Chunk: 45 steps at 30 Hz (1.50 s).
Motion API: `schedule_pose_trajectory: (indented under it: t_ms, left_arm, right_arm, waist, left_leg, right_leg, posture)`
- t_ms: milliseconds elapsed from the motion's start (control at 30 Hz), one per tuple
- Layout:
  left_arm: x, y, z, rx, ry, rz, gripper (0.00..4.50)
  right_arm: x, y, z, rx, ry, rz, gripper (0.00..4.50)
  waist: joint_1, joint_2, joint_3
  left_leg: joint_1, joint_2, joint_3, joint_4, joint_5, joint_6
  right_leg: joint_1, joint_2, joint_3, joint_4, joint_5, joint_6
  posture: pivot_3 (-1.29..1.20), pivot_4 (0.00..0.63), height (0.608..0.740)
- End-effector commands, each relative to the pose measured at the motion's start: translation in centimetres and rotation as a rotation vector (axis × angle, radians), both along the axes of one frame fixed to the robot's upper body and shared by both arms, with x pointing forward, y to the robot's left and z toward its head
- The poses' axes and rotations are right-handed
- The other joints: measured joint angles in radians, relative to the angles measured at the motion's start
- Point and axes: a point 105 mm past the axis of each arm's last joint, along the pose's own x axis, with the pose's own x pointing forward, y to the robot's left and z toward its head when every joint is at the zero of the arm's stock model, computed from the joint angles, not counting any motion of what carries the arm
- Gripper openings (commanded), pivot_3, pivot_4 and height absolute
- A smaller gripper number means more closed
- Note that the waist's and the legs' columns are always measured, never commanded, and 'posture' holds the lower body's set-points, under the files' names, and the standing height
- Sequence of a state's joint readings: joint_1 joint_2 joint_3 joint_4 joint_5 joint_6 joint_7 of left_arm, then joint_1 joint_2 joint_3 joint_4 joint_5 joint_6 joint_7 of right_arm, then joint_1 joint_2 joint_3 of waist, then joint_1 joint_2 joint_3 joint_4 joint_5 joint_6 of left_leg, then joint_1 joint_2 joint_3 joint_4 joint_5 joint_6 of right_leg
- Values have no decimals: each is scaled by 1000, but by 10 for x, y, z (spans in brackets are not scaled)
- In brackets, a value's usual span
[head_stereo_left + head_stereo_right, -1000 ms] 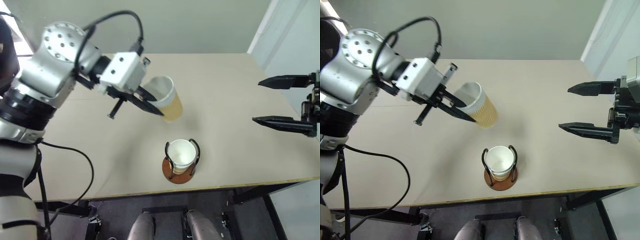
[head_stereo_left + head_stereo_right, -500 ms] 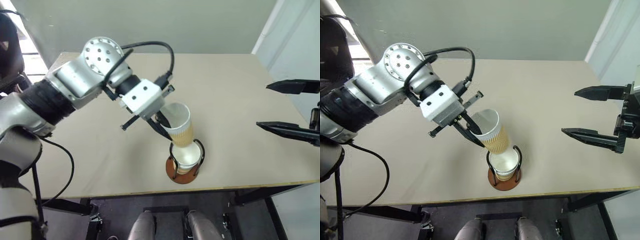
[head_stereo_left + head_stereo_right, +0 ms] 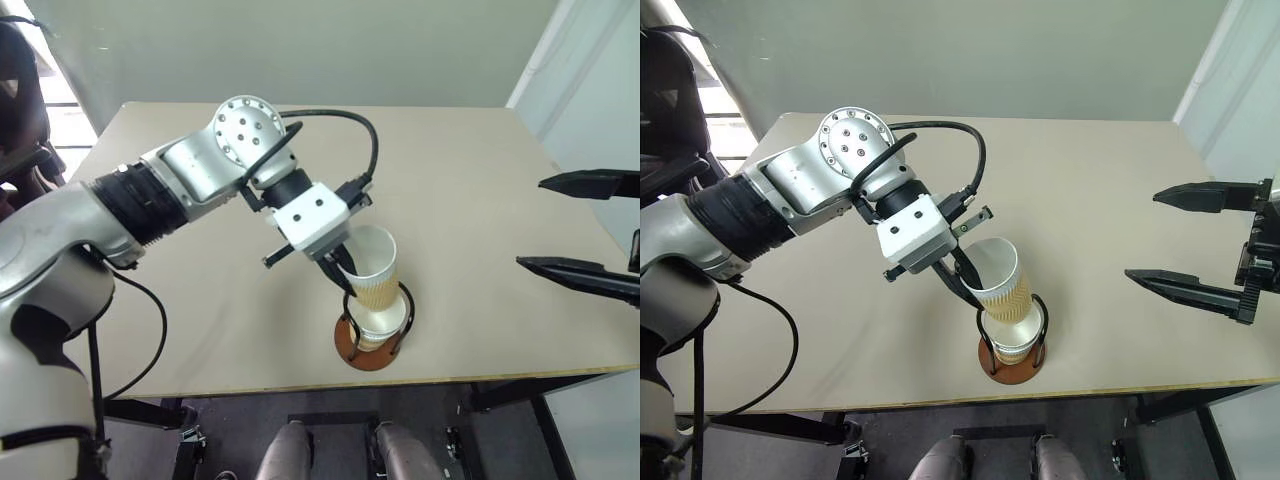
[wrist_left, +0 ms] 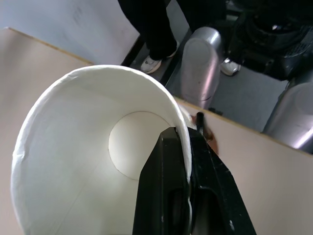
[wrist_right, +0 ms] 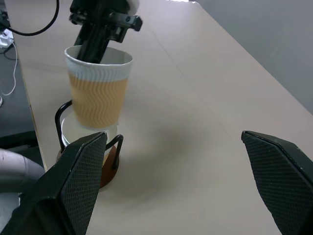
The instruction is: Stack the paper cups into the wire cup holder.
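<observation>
Your table (image 3: 480, 180) fills the middle of the head view, and the wire cup holder (image 3: 347, 341) sits low at centre near its front edge with a paper cup (image 3: 385, 318) already seated inside. Your left gripper (image 3: 337, 267) pinches the rim of a second cup (image 3: 374, 270), tilted just above the seated one; level it over the loops, lower it straight in, then release. Your right gripper (image 3: 1185, 240) waits wide and empty at the right edge

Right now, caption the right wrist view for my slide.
Left gripper lowers a paper cup into the cup already seated in the wire cup holder.
</observation>
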State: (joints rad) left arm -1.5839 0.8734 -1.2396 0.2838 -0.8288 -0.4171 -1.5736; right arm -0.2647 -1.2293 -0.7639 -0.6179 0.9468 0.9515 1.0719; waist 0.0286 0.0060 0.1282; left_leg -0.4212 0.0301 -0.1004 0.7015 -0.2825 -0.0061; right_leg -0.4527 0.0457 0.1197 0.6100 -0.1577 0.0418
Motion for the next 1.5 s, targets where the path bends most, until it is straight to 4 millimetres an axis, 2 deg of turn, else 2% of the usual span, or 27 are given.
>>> schedule_pose_trajectory:
  t_ms: [33,700,833,1100,1167,1267,1333,1500]
  left_arm:
    - [-6,0,8,10,-27,-60,30]
    - [-15,-8,4,-1,28,-95,30]
    - [-13,-9,4,-2,21,-94,1018]
    - [-9,-10,4,-5,11,-86,3922]
    - [-8,-11,5,-18,10,-82,4456]
    - [1,-15,19,-107,24,-28,4456]
    - [11,-11,30,-177,55,50,4456]
    - [33,26,46,-320,172,285,4456]
  right_arm:
    - [-4,0,9,-12,-46,-15,4500]
    - [-7,-3,9,-30,-40,-37,4500]
    - [-8,-4,9,-32,-38,-46,4500]
    - [-6,-4,8,-33,-35,-53,4500]
    - [-6,-5,8,-35,-34,-54,4500]
    - [-6,-4,7,-39,-34,-50,4500]
    - [-9,-2,5,-49,-27,-38,4500]
    - [-14,-4,-7,-82,11,-29,4500]
  waist:
    - [0,0,0]
    - [1,0,0]
    - [1,0,0]
    - [2,0,0]
    - [2,0,0]
    - [2,0,0]
    - [2,0,0]
    - [-3,3,-1]
  left_leg:
    - [0,1,0,0,0,0]
    - [0,0,1,2,-1,0]
    - [0,0,1,2,-1,0]
    - [1,0,1,2,-1,1]
    - [0,0,1,3,-1,1]
    - [1,0,1,3,-1,1]
    - [0,0,1,4,-1,1]
    - [1,1,2,3,-1,1]
  right_leg:
    - [0,0,1,0,0,0]
    - [1,0,0,0,0,1]
    - [1,0,1,0,0,1]
    - [1,0,1,0,0,2]
    - [1,0,0,0,0,2]
    - [2,0,0,0,0,2]
    - [2,0,0,1,0,3]
    - [1,1,-2,1,0,3]
  posture:
    - [0,150,740]
    - [0,150,740]
    - [0,150,740]
    - [0,150,740]
    - [0,150,740]
    - [0,150,740]
    - [0,150,740]
    - [0,150,740]
